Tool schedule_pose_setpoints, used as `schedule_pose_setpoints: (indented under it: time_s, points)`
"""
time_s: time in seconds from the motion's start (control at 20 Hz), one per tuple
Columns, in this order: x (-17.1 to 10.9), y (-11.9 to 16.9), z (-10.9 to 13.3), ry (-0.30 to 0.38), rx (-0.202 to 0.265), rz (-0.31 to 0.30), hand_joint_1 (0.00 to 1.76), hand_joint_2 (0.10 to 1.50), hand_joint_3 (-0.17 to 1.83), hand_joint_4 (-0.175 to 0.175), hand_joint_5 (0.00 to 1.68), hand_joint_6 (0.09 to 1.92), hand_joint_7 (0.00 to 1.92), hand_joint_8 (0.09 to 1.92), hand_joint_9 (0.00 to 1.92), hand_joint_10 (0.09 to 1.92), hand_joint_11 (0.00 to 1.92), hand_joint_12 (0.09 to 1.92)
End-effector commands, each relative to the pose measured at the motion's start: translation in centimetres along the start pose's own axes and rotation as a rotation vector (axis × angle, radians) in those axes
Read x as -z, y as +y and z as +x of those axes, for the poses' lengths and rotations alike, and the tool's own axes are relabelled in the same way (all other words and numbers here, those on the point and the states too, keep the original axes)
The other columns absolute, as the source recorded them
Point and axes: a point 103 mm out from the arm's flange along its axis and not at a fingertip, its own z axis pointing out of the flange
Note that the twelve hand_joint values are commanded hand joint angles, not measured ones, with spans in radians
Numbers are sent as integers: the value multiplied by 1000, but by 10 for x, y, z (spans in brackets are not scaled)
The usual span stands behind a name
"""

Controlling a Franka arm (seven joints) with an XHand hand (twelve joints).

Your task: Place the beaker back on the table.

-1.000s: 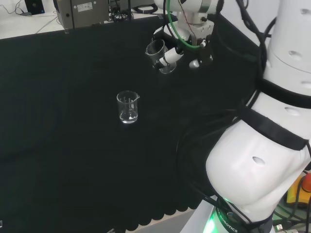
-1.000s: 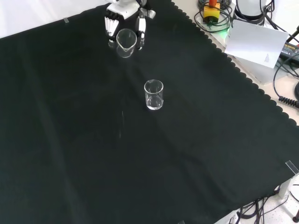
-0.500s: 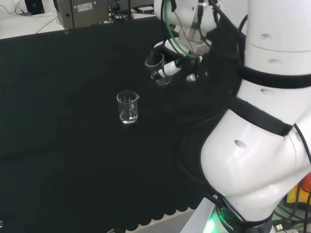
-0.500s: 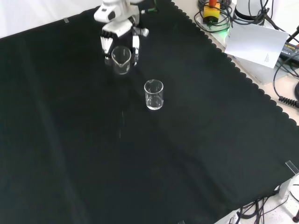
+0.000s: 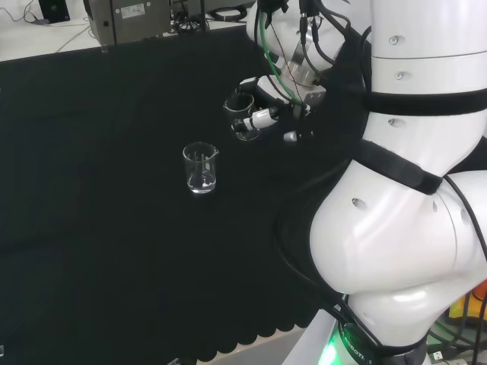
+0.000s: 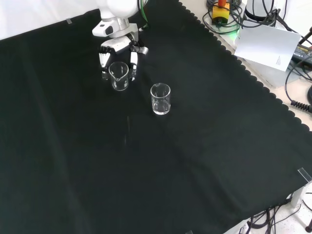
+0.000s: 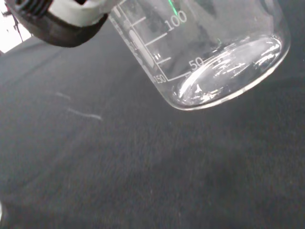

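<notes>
Front view: beaker clasped between hand fingers.

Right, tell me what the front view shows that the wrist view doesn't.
Front view alone: a second beaker standing upright on the cloth, to the right of the held one, and the hand with fingers curled round the held beaker on both sides.

Wrist view alone: the held beaker's base seen close, tilted, with bare cloth below it, plus its printed scale marks.

Both: the held beaker, part of the hand, and the black cloth.
</notes>
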Motion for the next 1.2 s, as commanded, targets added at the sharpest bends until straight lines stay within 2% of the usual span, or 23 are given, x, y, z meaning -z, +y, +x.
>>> schedule_pose_setpoints:
  time_s: [0.05,0.25,0.45,0.6,0.75,1.2]
  points:
    - [-10,13,-12,35,10,-41,1294,1106,-175,-159,1053,821,1300,692,1499,705,1325,744]
    - [-19,20,-15,56,24,-4,1294,1106,-175,-157,1055,817,1302,688,1498,699,1326,741]
    - [-24,27,-16,58,23,5,1294,1104,-175,-158,1060,809,1307,679,1503,689,1330,734]
    - [-27,31,-15,60,22,9,1295,1101,-175,-158,1065,801,1312,669,1508,678,1335,726]
    - [-30,33,-18,97,27,8,1295,1101,-175,-158,1066,799,1313,667,1509,675,1336,725]
    - [-43,32,-16,116,15,-7,1296,1100,-175,-157,1071,791,1316,662,1511,670,1338,720]
